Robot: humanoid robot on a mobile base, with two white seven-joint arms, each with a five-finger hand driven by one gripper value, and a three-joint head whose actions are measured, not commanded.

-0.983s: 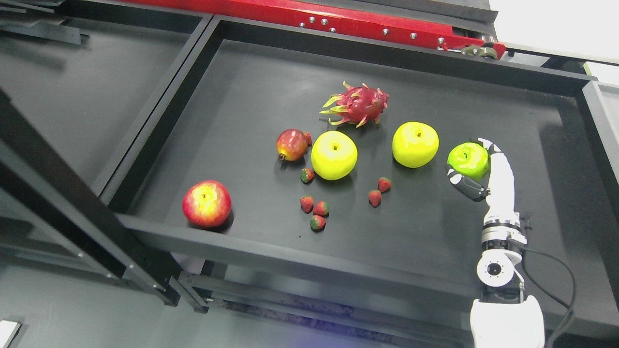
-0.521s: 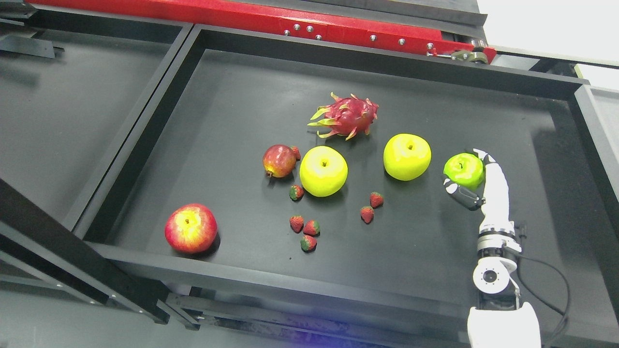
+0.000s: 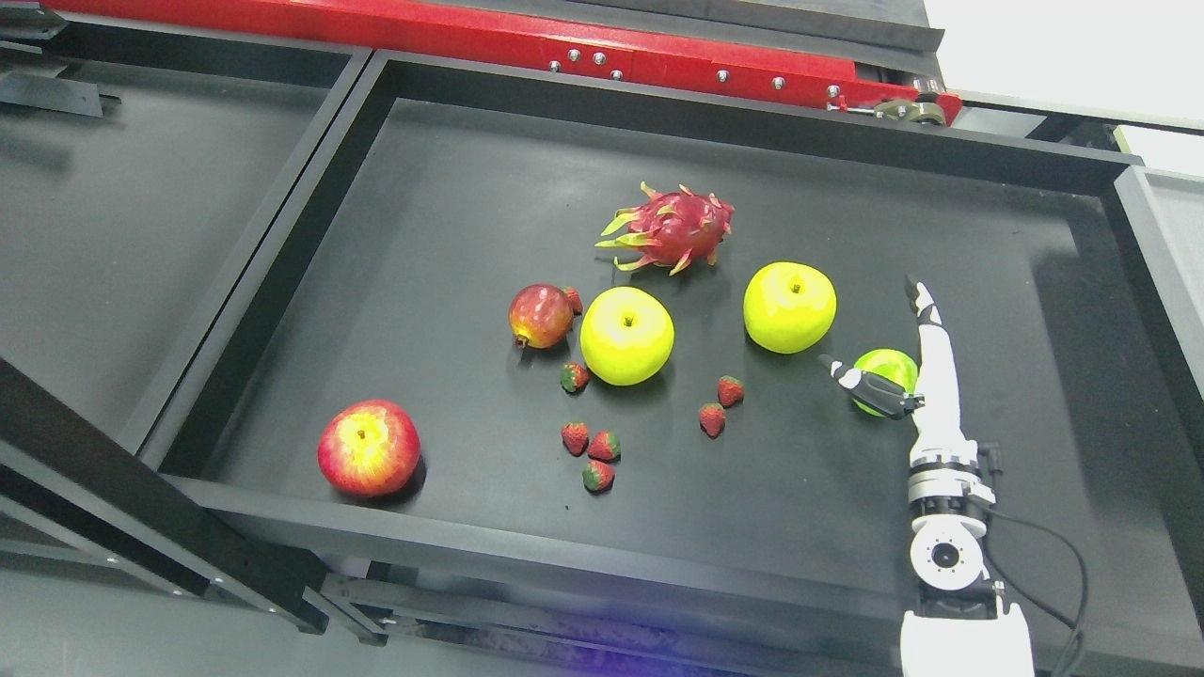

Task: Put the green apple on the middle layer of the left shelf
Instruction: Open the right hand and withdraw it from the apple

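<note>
Right hand (image 3: 894, 362) with fingers spread wide, holding nothing, beside the green apple (image 3: 882, 376) (partly hidden by the thumb); the round fruit could roll away if nudged.

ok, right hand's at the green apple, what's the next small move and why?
Probably draw the open hand back from the green apple. The right hand is spread open, thumb across the apple's front and long fingers straight, so no visible grasp.
</note>
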